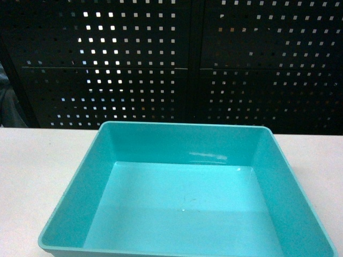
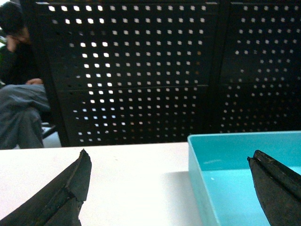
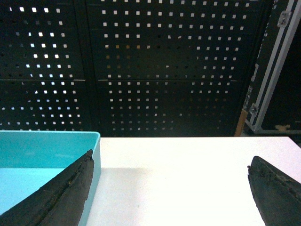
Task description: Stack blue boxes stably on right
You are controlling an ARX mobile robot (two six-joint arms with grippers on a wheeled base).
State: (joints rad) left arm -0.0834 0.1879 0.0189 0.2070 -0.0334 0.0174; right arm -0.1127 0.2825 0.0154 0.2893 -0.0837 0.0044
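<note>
tub: one turquoise tub (image 1: 185, 201) in view, sitting flat on the white counter (image 1: 37, 160), centre of the head view, open side up, nothing inside
tub count: 1 visible; task says boxes, plural, so any others are out of frame or nested where I can't tell
left end effector (image 2: 169, 188): jaws spread wide, holding nothing; they straddle the tub's left wall, one finger over bare counter, the other over the tub floor
right end effector (image 3: 169, 188): jaws wide too, holding nothing; left finger over the tub's right wall, right finger over counter
why: each side looks lined up on a tub wall, probably for a two-arm lift by the rims
stack spot: counter to the tub's right is bare in the right wrist view
background: black perforated panel (image 1: 171, 59); one seated person (image 2: 19, 89) at far left
end effector count: 2
</note>
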